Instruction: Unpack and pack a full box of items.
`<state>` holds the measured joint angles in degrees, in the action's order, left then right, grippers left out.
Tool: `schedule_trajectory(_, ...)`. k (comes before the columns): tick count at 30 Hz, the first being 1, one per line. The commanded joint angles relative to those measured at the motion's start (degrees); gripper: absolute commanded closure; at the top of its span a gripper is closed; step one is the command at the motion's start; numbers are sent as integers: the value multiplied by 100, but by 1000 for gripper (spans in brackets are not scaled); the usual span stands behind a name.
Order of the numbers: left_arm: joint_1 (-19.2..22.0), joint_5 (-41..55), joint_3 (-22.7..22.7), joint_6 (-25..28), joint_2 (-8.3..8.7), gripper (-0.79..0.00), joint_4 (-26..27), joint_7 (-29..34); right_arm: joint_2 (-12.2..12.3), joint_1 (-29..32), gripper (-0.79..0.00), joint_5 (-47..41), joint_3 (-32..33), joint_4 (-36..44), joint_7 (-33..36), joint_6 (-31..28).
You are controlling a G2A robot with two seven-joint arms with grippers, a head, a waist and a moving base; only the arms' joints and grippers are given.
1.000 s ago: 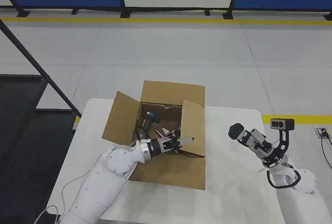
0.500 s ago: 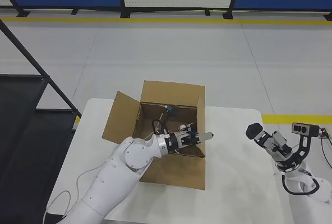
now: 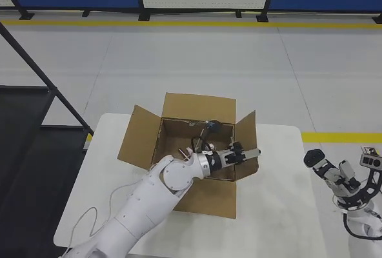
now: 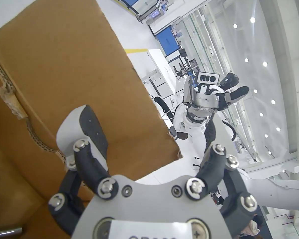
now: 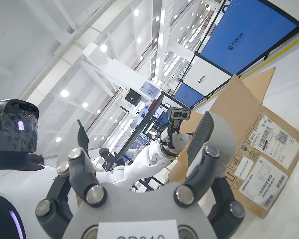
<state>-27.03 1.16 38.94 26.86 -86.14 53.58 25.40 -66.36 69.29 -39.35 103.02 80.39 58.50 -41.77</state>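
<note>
The left claw (image 4: 149, 123) is spread wide and grips nothing. One finger pad (image 4: 92, 128) sits just beside the inner face of the side flap (image 3: 245, 138) of the cardboard box (image 3: 201, 193); contact cannot be confirmed. The open box body lies directly behind this claw on the white table (image 3: 275, 213), with a metal rod inside. The right claw (image 5: 144, 125) is also wide open and empty, raised well apart from the box, which stands ahead of its fingers.
</note>
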Motion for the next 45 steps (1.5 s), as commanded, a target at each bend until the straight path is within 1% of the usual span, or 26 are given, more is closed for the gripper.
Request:
schedule_trajectory(1,83,56,-109,-21,-104,-785,-216,13,14,20,-785,-33,31,-7,22,0)
schedule_trajectory(11,451,129,-442,-126,-547,-785,-1105,55,77,-12,-785,-4,74,-26,64,132)
schedule_trajectory(16,579,107,-522,-208,-722,-785,-1484,105,98,-72,-785,24,24,-9,76,166)
schedule_trajectory(21,659,109,-535,-219,-861,-785,-1763,111,119,-111,-785,23,-10,-49,91,164)
schedule_trajectory(27,720,71,-509,-229,-982,-785,-1977,109,143,-128,-785,-30,-38,-102,145,136)
schedule_trajectory(34,739,4,-467,-321,-1085,-785,-2131,171,168,-79,-785,-155,-26,-154,205,47)
schedule_trajectory(40,723,-17,-403,-260,-1150,-785,-2222,227,193,-17,-785,-203,18,-149,184,25)
schedule_trajectory(45,720,-80,-318,-127,-1167,-785,-2221,221,207,11,-785,-196,6,-103,145,27)
